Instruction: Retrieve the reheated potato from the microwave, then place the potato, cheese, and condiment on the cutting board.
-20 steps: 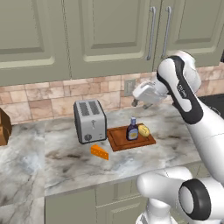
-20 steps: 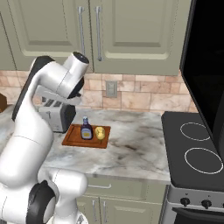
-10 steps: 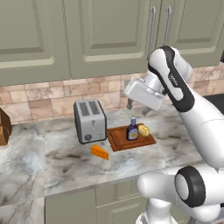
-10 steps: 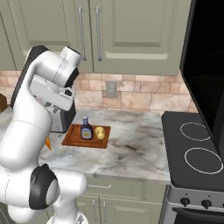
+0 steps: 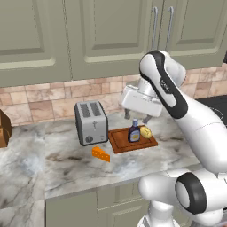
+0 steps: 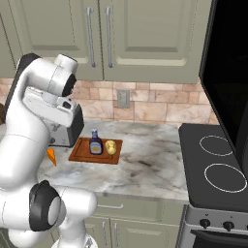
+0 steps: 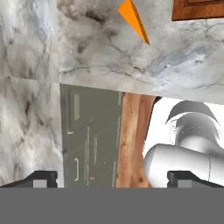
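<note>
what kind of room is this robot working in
A home kitchen, rendered rather than real: a marble-look counter under green-grey wall cabinets, with a silver toaster on it and a black stovetop beside the counter.

Even, bright rendered light, soft faint shadows, no glare, sharp throughout, no edge distortion

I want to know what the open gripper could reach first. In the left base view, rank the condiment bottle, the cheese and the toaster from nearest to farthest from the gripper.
From the gripper, jaws open, above the cutting board's back edge:
1. The condiment, on the board just below it.
2. The toaster, to its left on the counter.
3. The cheese, lower left on the counter in front of the toaster.
</note>
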